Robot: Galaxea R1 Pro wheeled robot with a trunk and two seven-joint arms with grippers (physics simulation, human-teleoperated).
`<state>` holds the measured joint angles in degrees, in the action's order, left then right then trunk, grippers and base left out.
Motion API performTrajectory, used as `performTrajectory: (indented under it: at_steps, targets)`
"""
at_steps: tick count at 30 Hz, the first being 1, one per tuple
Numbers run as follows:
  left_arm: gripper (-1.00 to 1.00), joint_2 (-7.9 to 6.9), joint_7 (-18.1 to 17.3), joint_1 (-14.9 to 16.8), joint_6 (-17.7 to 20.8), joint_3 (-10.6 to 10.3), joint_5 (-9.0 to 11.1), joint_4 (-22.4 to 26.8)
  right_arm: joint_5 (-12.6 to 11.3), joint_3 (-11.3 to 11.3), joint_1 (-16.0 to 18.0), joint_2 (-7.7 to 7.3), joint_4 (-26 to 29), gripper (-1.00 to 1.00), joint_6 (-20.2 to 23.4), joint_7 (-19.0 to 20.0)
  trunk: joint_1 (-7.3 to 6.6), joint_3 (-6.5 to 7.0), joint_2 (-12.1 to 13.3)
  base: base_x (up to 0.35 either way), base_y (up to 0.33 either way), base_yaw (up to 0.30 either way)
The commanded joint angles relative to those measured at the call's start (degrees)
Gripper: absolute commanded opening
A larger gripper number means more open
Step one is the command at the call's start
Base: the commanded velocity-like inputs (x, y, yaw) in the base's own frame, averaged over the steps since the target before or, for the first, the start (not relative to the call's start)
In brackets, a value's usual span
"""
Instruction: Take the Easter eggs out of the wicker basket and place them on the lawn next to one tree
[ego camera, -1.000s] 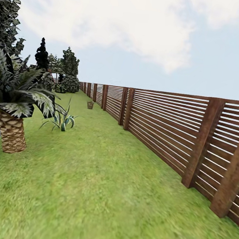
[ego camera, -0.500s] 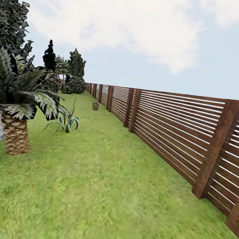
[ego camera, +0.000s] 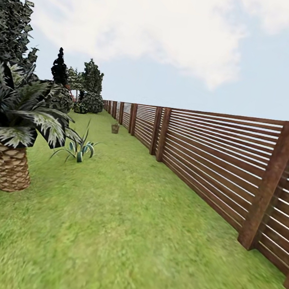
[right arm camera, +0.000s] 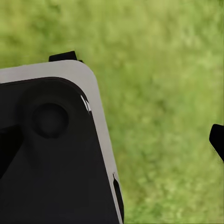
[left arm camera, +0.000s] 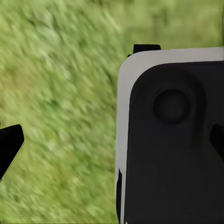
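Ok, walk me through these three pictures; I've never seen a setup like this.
This is a simulated wheeled robot with two arms, driven by a person.

The large picture comes from its head camera. It looks along a lawn beside a brown slatted fence. A short palm stands at the near left, with a small spiky plant past it. Far down the grass sits a small brown wicker basket; it is too distant to see what it holds. Trees stand further back.

The two small pictures come from cameras near each arm's pincer, looking down at blurred grass. The big black and white shape in each is part of the robot itself. Only dark slivers show at their edges, so I cannot tell whether either pincer is open, and nothing held is visible.
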<state>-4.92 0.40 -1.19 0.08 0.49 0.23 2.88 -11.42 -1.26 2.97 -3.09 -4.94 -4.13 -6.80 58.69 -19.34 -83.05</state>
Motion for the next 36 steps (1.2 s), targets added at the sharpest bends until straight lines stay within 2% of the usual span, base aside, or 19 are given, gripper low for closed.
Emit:
performTrajectory:
  at_steps: [1, 36]
  targets:
    - [1.0, 0.0, 0.04, -0.04, 0.01, 0.04, 0.03, 0.12, -0.45, -0.15, 0.1, 0.01, -0.24, 1.0, -0.43, 0.03, 0.04, -0.05, -0.03, 0.318, 0.0, 0.0]
    - [1.0, 0.09, 0.04, -0.04, 0.01, 0.04, -0.04, 0.11, -0.53, -0.15, 0.1, 0.01, -0.24, 1.0, -0.44, 0.03, 0.04, -0.05, -0.03, 0.318, 0.0, 0.0]
